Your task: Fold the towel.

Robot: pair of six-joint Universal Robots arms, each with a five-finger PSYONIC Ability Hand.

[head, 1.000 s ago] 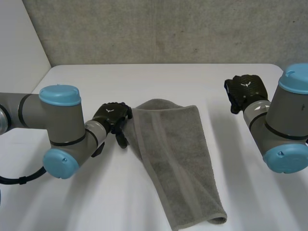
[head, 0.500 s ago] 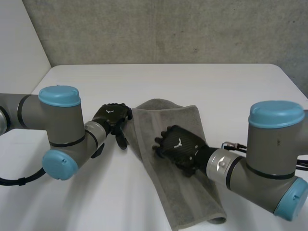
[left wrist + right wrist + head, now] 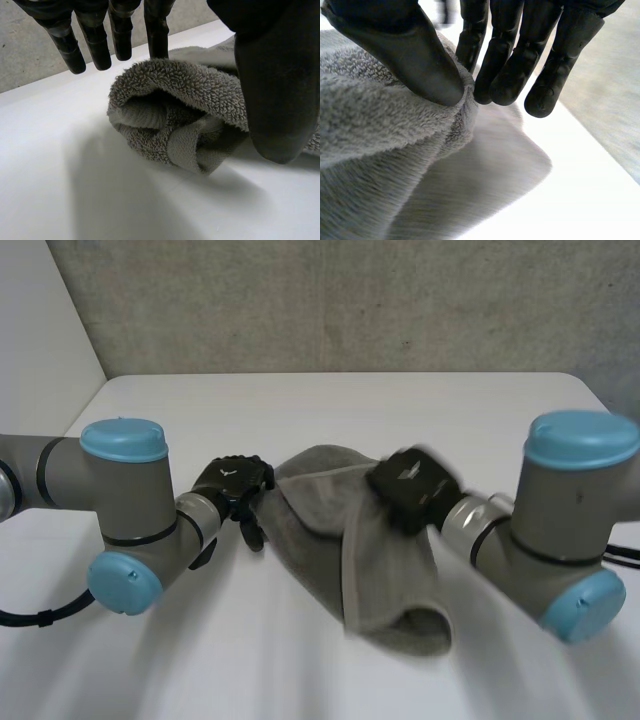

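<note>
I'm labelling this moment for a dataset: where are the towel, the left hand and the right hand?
towel [image 3: 385, 580], head view, its middle.
left hand [image 3: 232, 480], head view, back of the hand.
right hand [image 3: 408, 485], head view, back of the hand.

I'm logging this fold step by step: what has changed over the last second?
The right hand swung in from the far right of the table onto the middle of the towel. It pinched a fold between thumb and fingers and raised it toward the far side, dragging the towel's near end along in a bunch. The left hand stayed at the towel's far left corner.
</note>
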